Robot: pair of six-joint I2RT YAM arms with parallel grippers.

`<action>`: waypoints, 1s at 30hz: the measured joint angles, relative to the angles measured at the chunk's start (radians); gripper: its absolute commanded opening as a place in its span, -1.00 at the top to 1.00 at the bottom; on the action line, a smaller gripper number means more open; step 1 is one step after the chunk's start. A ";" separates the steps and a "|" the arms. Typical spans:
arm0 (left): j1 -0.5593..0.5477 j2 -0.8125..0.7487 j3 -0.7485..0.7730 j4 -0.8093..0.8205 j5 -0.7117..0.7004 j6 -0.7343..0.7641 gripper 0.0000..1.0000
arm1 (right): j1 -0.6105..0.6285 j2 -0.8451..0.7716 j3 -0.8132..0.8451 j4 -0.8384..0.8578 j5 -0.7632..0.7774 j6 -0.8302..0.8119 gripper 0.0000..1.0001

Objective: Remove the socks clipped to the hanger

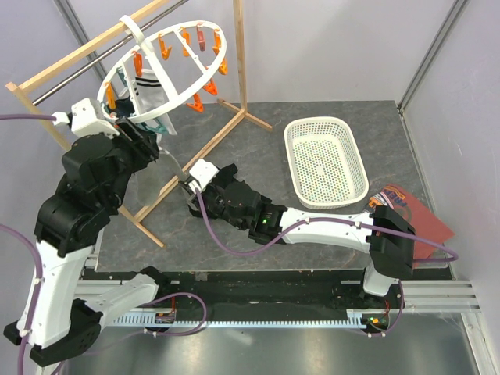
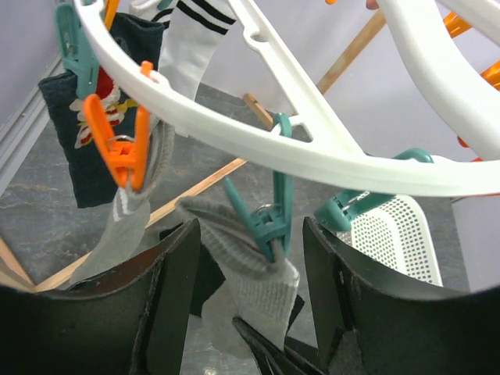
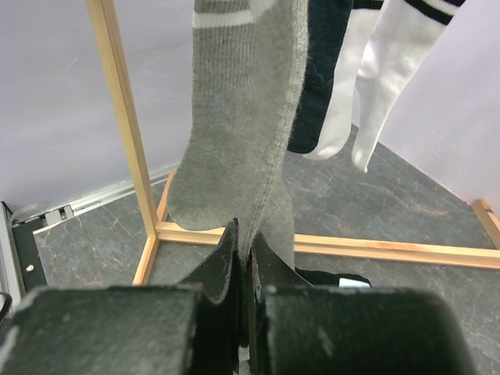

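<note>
From above: one round white hanger [image 1: 154,69] far left on a wooden frame [image 1: 238,55]; one white basket [image 1: 326,164] right.

Left wrist: left gripper [image 2: 250,234] spread apart around one grey sock [image 2: 258,293], clipped under a teal peg [image 2: 273,211].

Right wrist: right gripper [image 3: 244,242] pinched together on one hanging grey sock [image 3: 242,117].

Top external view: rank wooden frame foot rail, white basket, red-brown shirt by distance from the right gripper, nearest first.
1. wooden frame foot rail: just beyond the right gripper, towards the back of the table.
2. white basket: off to its right, mid-table.
3. red-brown shirt: at the far right edge, past the basket.
The right wrist view shows the gripper shut on the grey sock.
</note>
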 measured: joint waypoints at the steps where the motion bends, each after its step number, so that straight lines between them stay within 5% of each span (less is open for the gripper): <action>1: 0.000 0.007 0.000 0.002 -0.002 0.005 -0.24 | 0.000 0.000 0.003 0.000 0.000 -0.001 1.00; 21: 0.000 0.064 0.020 0.076 -0.096 0.116 -0.11 | 0.025 0.001 0.023 -0.001 -0.004 -0.029 1.00; 25: 0.000 0.081 0.020 0.084 -0.099 0.134 0.22 | 0.026 0.001 0.023 0.000 -0.004 -0.031 1.00; 30: 0.000 0.082 0.020 0.105 -0.093 0.153 0.95 | 0.026 0.001 0.023 0.000 -0.004 -0.034 1.00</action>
